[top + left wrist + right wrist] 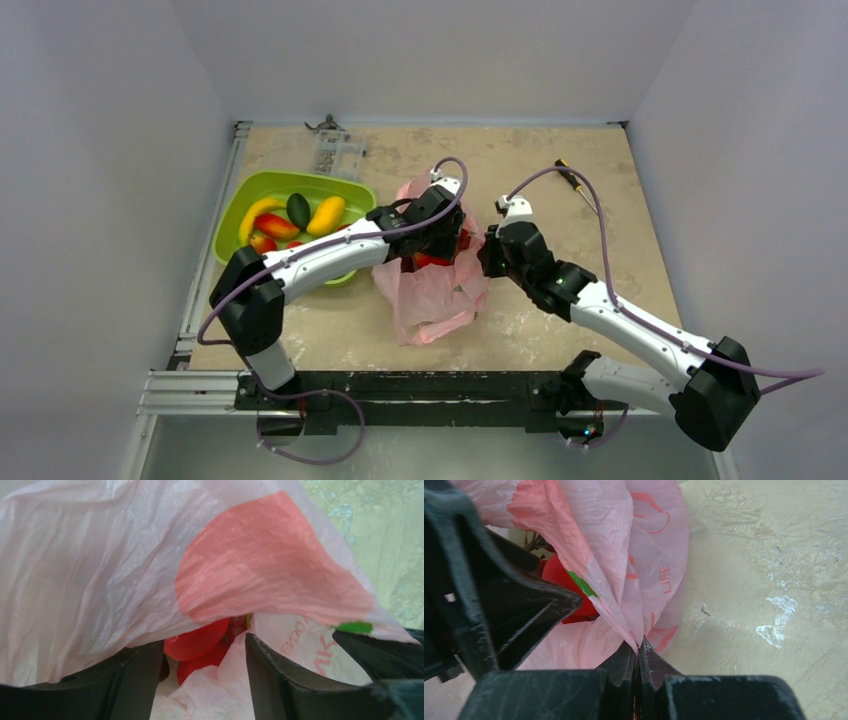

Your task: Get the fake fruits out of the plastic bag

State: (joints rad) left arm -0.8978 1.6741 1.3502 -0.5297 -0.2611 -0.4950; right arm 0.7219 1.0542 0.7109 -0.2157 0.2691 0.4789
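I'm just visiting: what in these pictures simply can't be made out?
- How many fruits remain in the plastic bag: top view, left arm covers its mouth; left wrist view, film hides all but a red fruit.
- Whether the left hand grips that fruit: left wrist view, film covers its fingertips.
- Thin object at the far right: top view, too small.

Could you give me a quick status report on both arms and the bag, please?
Right gripper shut on plastic bag edge. Left gripper open at bag mouth, red fruit just ahead. Bag film drapes over the fruit, partly hiding it.
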